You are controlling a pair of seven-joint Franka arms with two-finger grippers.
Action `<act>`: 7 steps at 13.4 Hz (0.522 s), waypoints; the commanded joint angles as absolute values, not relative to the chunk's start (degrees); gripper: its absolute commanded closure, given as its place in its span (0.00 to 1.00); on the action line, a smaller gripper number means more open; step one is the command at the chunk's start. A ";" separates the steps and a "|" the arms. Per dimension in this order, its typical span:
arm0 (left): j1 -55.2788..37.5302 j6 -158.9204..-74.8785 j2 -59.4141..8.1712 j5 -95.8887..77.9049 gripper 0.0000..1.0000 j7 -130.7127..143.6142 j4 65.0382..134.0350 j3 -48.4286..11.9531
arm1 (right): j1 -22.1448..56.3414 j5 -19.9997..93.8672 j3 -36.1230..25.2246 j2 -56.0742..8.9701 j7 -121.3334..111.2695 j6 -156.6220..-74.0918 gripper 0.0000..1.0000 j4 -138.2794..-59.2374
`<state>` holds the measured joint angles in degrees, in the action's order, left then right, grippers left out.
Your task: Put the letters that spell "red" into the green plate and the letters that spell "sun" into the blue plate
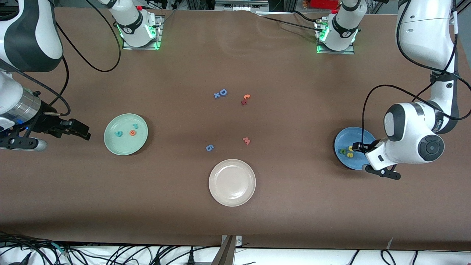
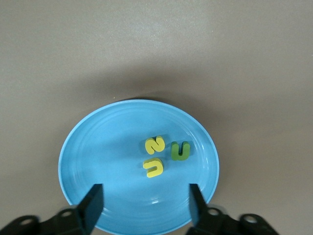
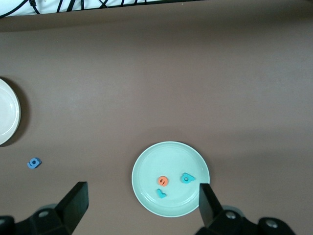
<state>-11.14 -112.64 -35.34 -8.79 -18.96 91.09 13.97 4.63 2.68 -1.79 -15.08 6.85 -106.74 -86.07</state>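
Front view: at middle-left of the frame the mint green plate (image 1: 126, 134) holds teal d (image 1: 119, 134), orange e (image 1: 132, 133) and teal r (image 1: 135, 126); the right claw (image 1: 82, 133), spread empty, waits beside it. Left wrist view: the blue plate (image 2: 98, 147) fills the lower centre, holding yellow s (image 2: 155, 145), yellow u (image 2: 154, 167) and green n (image 2: 180, 151), under the parted, empty left claw (image 2: 145, 203). Right wrist view: the green plate sits lower centre.

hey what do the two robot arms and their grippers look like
Both arms are glossy white with dark grey joint bands and loose black cables, on bases lit green. The left gripper and the right gripper are black with flat, squared fingers. The right arm has a silver wrist ring.

Letters (image 1: 126, 132) in both plates (image 1: 110, 141)
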 commanded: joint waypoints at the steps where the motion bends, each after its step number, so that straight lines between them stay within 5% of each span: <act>1: -12.47 -112.76 -34.45 -7.38 0.00 -17.58 90.71 14.93 | 4.48 2.37 -1.67 -15.29 6.68 -106.61 0.00 -85.25; 7: -14.14 -111.97 -32.97 -6.95 0.00 -11.43 87.10 15.29 | 4.48 2.29 -1.67 -15.29 6.68 -106.61 0.00 -85.34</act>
<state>-12.71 -112.80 -34.72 -8.79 -13.06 87.03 14.35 4.63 2.68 -1.79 -15.09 6.85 -106.74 -86.06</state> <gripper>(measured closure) 0.000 0.000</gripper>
